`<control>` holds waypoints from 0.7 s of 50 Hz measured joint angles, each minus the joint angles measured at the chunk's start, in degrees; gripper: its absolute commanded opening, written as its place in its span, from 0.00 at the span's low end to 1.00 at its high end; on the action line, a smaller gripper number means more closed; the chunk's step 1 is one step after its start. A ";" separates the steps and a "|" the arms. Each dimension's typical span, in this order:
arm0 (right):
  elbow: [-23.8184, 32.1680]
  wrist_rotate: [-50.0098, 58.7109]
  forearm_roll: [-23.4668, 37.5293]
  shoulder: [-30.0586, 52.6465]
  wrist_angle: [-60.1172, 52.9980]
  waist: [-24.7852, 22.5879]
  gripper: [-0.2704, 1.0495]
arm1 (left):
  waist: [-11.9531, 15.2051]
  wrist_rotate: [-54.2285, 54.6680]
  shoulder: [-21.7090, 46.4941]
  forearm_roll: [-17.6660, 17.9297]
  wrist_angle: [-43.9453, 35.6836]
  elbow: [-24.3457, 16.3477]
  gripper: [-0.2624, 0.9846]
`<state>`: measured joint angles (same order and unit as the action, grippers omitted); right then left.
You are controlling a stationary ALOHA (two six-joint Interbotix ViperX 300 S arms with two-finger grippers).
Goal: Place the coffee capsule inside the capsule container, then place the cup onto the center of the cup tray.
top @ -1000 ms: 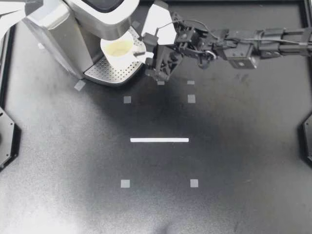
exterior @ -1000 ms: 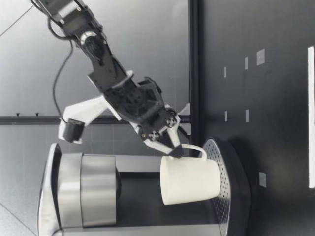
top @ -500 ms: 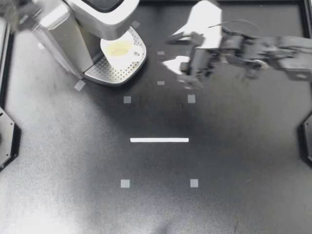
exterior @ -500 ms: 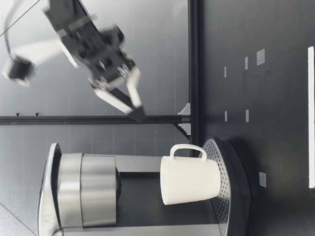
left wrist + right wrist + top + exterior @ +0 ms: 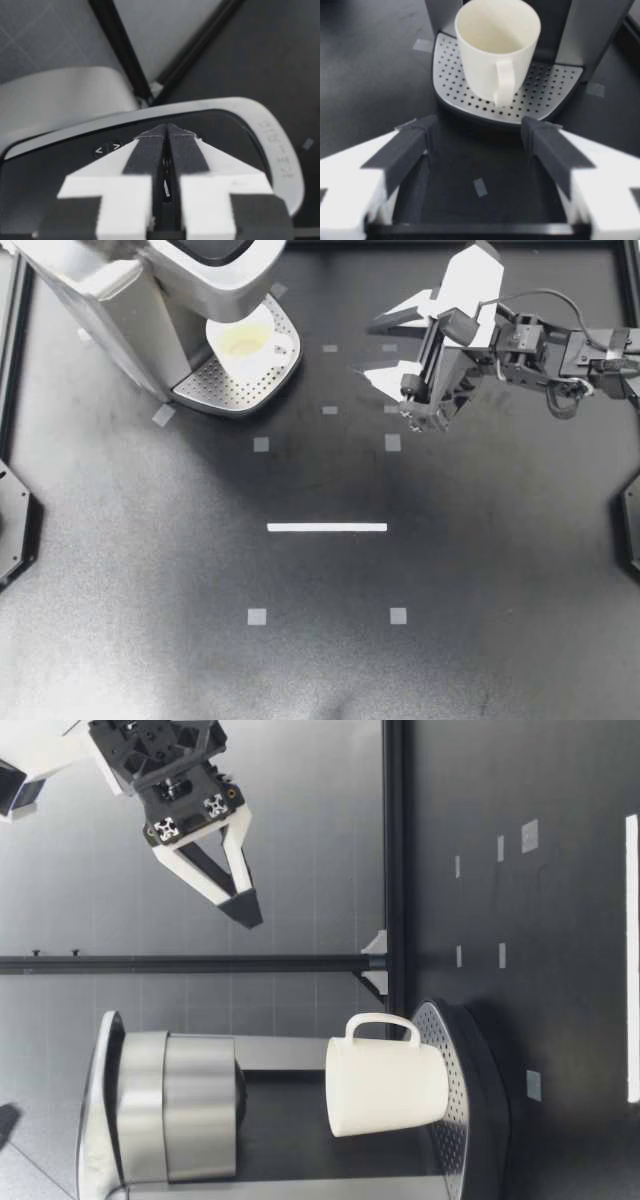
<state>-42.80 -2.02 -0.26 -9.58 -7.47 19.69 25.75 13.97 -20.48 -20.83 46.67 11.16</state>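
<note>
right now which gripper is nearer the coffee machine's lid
Left. My left gripper is shut, tips close over the lid; my right gripper hangs open, well apart from the machine.

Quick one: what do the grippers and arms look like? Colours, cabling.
Right gripper: white angular fingers with black pads, on a black arm with a black cable looped over the wrist. Left gripper: same white fingers, dark pads.
</note>
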 measured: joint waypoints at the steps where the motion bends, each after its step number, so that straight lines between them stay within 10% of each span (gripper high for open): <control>1: 0.00 0.09 -0.09 0.00 0.09 0.00 0.70 | 0.00 -0.09 0.18 0.00 0.00 0.00 0.26; 35: -0.53 -0.09 0.00 0.09 -1.93 0.00 0.70 | 0.62 0.35 1.14 -0.26 0.18 2.02 0.26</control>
<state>-43.33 -2.11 -0.26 -9.49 -9.40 19.69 26.37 14.33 -19.34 -21.09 46.85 13.18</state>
